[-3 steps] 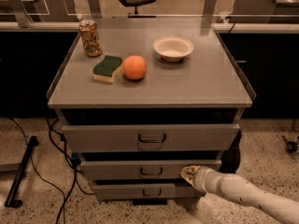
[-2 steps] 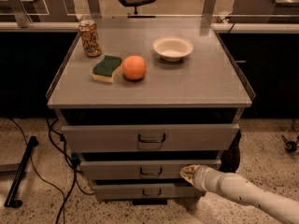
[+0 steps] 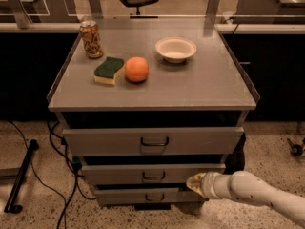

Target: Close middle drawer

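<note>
The middle drawer (image 3: 119, 173) is the second of three grey fronts, low and plain, with a small dark loop handle (image 3: 153, 176) at its centre. It stands slightly out, with a dark gap above it. My gripper (image 3: 193, 182) comes in from the lower right on a white arm (image 3: 257, 192). Its tip is moving in front of the right part of the middle drawer's front, at its lower edge. The top drawer (image 3: 95, 141) is taller, has a larger handle and juts out furthest. The lowest drawer (image 3: 124, 196) is narrower.
On the cabinet top (image 3: 200, 87) sit a drink can (image 3: 90, 39), a green sponge (image 3: 108, 69), an orange (image 3: 137, 69) and a white bowl (image 3: 176, 48). Cables (image 3: 57, 142) and a black bar (image 3: 20, 175) lie on the floor at left. A caster (image 3: 296, 148) shows at right.
</note>
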{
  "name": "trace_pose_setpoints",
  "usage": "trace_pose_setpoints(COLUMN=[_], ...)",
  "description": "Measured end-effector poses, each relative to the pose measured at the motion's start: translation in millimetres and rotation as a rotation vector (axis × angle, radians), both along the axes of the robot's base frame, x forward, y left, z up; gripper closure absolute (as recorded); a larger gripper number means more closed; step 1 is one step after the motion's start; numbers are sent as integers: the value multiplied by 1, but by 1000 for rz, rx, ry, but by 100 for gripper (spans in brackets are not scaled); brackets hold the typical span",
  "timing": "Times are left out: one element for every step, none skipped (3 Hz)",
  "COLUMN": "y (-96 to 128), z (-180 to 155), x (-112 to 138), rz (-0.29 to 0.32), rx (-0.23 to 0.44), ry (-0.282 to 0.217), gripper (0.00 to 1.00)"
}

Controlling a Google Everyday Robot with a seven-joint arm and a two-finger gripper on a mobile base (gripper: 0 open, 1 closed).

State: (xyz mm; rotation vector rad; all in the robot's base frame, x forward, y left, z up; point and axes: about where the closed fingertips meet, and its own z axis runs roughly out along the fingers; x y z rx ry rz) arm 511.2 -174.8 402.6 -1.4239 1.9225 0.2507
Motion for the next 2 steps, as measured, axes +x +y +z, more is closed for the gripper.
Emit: trace_pose_setpoints(y=[-6, -14], z=[1, 9], x=[-46, -80], rz=[40, 77], rx=[30, 72], ry=[147, 287], gripper=[100, 83])
